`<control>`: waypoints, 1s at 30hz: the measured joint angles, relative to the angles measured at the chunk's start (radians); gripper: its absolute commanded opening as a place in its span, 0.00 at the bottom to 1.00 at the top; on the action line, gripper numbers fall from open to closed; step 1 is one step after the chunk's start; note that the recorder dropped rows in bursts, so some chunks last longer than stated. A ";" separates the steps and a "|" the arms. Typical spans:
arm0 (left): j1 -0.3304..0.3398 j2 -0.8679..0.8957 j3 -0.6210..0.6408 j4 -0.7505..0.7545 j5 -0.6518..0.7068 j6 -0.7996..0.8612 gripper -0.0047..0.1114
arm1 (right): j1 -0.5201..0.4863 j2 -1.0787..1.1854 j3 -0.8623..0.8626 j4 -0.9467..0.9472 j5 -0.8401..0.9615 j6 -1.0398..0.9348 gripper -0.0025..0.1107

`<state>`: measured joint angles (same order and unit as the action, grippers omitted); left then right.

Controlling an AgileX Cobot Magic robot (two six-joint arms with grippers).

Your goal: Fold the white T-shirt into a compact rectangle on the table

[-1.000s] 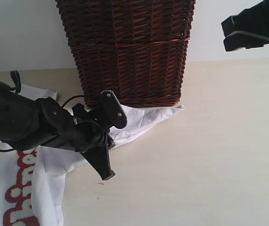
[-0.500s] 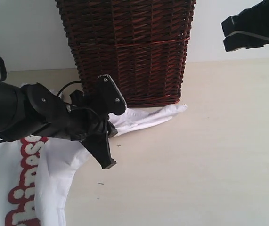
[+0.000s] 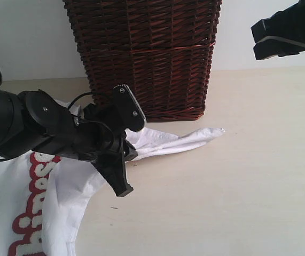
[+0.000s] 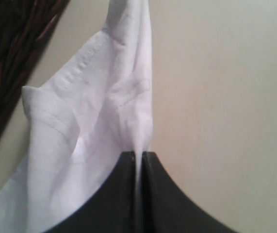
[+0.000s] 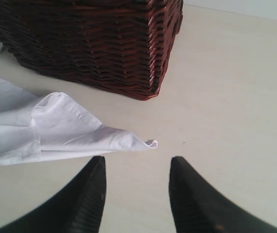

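Note that the left gripper (image 4: 138,159) has drawn the white T-shirt (image 3: 61,192) upward over the last second. The sleeve tip (image 3: 219,130), which lay against the foot of the wicker basket (image 3: 147,58), now lies out on the table (image 3: 237,186), clear of the basket and pointing toward the right side. More of the red-outlined lettering (image 3: 34,213) is exposed at the lower left of the exterior view.

Read this as a lifting move, not a fold. The sleeve is stretched and free of the basket, but the garment is creased and bunched near the grip. Judge the task to be at an early stage.

Check the jaws. The left pair is closed flat on a pinch of the shirt's fabric, which rises as a ridge between them. The right gripper (image 5: 137,162) hangs well above the table with its jaws part open and nothing between them; the sleeve tip lies just ahead of it.

Container: the basket stands upright at the back of the table. No view shows its interior, so you cannot tell what it holds.
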<state>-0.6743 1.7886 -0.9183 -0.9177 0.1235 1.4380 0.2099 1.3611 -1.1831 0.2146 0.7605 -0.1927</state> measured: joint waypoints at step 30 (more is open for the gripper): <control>0.015 0.052 0.000 0.009 -0.017 0.000 0.26 | 0.000 0.000 0.000 0.000 0.002 0.000 0.39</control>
<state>-0.6594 1.8407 -0.9183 -0.9088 0.1070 1.4380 0.2099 1.3611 -1.1831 0.2146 0.7623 -0.1927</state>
